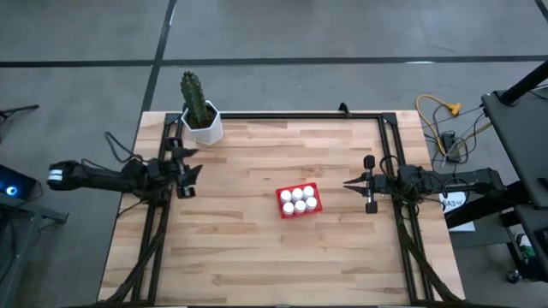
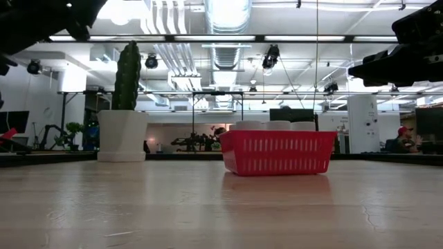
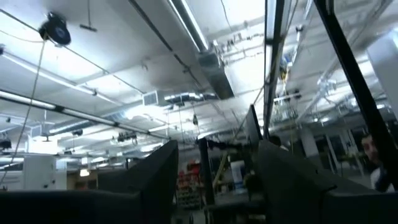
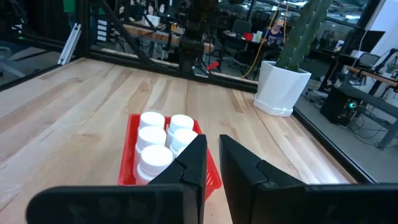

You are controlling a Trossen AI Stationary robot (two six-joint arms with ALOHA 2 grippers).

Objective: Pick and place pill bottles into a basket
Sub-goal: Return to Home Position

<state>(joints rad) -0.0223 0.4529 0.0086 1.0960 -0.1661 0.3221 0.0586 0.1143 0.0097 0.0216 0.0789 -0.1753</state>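
Note:
The red basket (image 1: 280,198) stands in the middle of the table and holds several white pill bottles (image 1: 298,199), upright and packed close. Their caps (image 2: 277,125) rise above its meshed wall (image 2: 277,153). My right gripper (image 1: 347,182) is shut and empty. It hovers level to the right of the basket and points at it. In the right wrist view the bottles (image 4: 158,140) sit just beyond its fingertips (image 4: 212,155). My left gripper (image 1: 193,168) is open and empty at the table's left edge. Its wrist view (image 3: 214,180) looks up at the ceiling.
A cactus in a white pot (image 1: 201,120) stands at the table's far left corner and also shows in the low view (image 2: 122,135). Dark frame rails (image 1: 390,145) run along the table's left, right and far edges. Bare wood (image 1: 274,257) lies on the near side of the basket.

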